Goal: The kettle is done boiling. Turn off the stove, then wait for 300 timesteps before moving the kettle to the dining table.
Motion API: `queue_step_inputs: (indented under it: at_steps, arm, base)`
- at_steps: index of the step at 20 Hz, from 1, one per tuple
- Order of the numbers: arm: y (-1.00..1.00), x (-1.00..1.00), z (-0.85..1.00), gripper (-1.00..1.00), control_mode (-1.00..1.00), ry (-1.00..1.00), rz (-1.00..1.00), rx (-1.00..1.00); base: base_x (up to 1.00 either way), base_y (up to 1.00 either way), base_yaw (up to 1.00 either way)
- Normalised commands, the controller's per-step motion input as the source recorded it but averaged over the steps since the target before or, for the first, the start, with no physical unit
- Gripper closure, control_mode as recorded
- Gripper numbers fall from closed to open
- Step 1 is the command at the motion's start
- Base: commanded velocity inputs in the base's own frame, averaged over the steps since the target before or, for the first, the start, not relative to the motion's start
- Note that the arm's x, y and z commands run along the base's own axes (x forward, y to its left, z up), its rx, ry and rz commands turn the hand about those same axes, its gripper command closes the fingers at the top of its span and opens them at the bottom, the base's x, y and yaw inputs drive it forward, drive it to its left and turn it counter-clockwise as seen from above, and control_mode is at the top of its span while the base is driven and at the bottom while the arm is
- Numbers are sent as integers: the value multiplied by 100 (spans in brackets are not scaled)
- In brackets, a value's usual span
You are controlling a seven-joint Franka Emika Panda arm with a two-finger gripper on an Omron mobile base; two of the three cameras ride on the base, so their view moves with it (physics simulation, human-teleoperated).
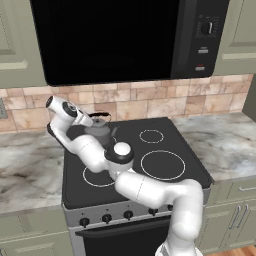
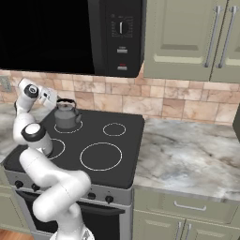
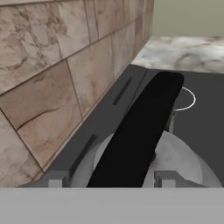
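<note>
**Pincer astride the kettle handle, grip not yet made**

Found the kettle [image 1: 100, 132] on the burner at 10 o'clock of the stove [image 1: 131, 126], close to the tiled wall. In the hand view, saw the pincer [image 3: 113, 178] straddling the black handle [image 3: 140, 127], with a sliver of lid showing between handle and fingertips [image 3: 57, 179]: open, gripping nothing.

Judged the step in hand to be the grasp before the lift. Needed to:
- keep the handle centred between the tips, so neither side pushed first and tipped the kettle;
- close at the top of the arch, not down one leg;
- lift straight up, away from the wall at 12 o'clock.

Could not tell from the knobs [image 1: 106, 218] whether the burner was off.
</note>
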Motion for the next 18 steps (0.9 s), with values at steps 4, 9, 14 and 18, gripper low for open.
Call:
queue_step_inputs:
  at_steps: [4, 9, 14, 18]
  arm:
    - [-6, -4, 0, 100, -100, 0, 0, 0]
    - [0, -33, 0, 100, -100, -8, -2, 0]
    - [0, -74, 0, 100, -100, -15, -14, 2]
    - [0, -72, 8, 100, -100, -11, -24, 7]
  base:
    - [0, 0, 0]
    - [0, 0, 0]
    - [0, 0, 0]
    - [0, 0, 0]
